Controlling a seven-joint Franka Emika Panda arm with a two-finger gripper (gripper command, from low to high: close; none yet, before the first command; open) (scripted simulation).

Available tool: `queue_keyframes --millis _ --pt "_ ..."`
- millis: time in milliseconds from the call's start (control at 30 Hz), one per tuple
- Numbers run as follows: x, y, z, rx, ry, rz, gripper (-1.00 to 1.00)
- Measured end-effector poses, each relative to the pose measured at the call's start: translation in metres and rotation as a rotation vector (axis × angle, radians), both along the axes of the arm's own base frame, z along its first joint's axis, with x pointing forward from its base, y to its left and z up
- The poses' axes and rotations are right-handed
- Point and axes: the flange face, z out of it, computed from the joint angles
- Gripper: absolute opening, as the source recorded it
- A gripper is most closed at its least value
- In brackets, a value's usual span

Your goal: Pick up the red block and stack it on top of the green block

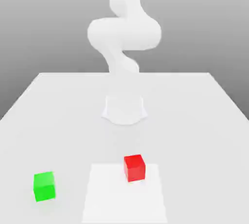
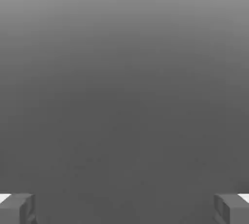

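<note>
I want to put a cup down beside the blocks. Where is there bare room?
Bare surface lies between the green block and the pale square, and between the robot's base and the red block. Nothing looks crowded.

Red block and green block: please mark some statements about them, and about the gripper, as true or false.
1. The red block is on top of the green block. False: they stand apart.
2. The green block is nearer to the exterior view's left than the red block. True.
3. The gripper is open. True.
4. The gripper is holding the red block. False: nothing is between its fingers.
5. The red block is over the white square. True.
</note>
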Motion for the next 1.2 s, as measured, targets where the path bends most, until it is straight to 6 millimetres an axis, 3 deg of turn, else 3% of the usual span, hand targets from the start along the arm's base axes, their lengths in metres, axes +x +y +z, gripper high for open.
queue_keyframes --millis 133,300,433,567,633,800,833,1033,1200 --pt "0.037 0.006 -0.099 -0.020 0.149 0.041 0.00" --pt "0.049 0.015 -0.224 -0.044 0.334 0.095 0.00" --pt "0.032 0.021 -0.325 -0.063 0.492 0.144 0.00" --pt "-0.012 0.024 -0.427 -0.082 0.666 0.199 0.00" --pt "-0.023 0.026 -0.461 -0.085 0.705 0.213 0.00" --pt "-0.028 0.025 -0.509 -0.087 0.717 0.216 0.00" --pt "-0.029 0.025 -0.515 -0.088 0.718 0.216 -1.00" --pt "-0.029 0.025 -0.518 -0.088 0.718 0.216 -1.00" --pt "-0.027 0.026 -0.486 -0.086 0.718 0.217 -1.00"
